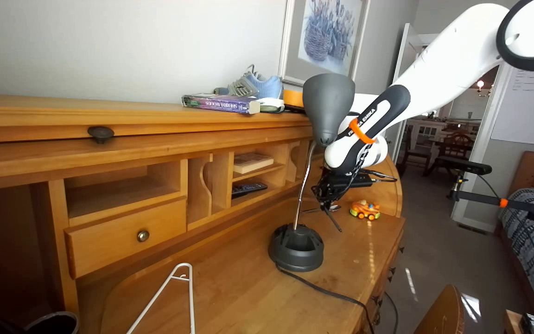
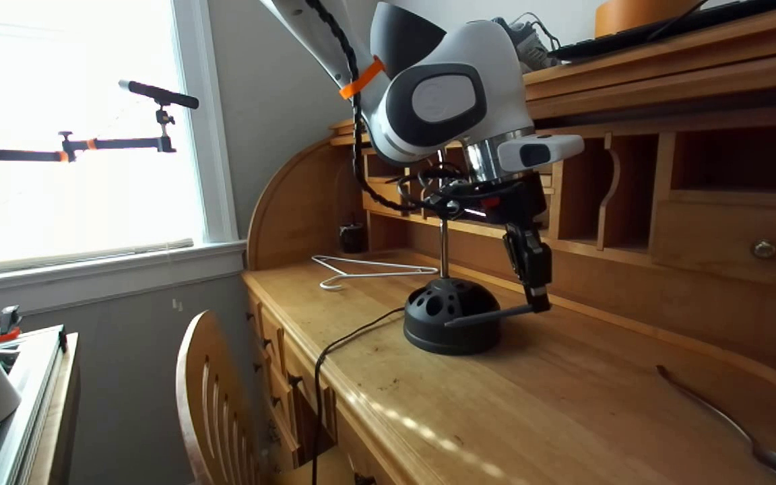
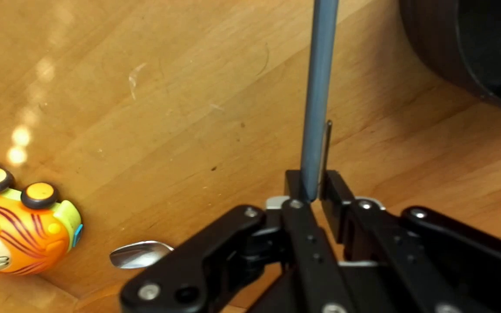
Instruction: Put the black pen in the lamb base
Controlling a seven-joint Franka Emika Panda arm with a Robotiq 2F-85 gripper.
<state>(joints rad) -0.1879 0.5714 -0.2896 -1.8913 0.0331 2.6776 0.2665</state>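
My gripper (image 1: 325,204) is shut on the black pen (image 1: 333,219), holding it by its clip end above the desk. The pen slants, its free end lower, in both exterior views (image 2: 489,316). In the wrist view the pen (image 3: 319,78) looks grey-blue, leaves the fingertips (image 3: 315,187) and runs past the top edge. The lamp base (image 1: 296,255) is a black round foot with an open compartment. In an exterior view the base (image 2: 452,342) shows several round holes, and the pen crosses in front of it. The base wall (image 3: 433,48) is apart from the pen in the wrist view.
The lamp's stem (image 1: 303,190) and shade (image 1: 328,104) rise close to the arm. A cord (image 1: 327,292) runs from the base over the desk edge. An orange toy car (image 3: 20,230) and a spoon (image 3: 141,254) lie nearby. A white hanger (image 2: 374,269) lies beyond the lamp.
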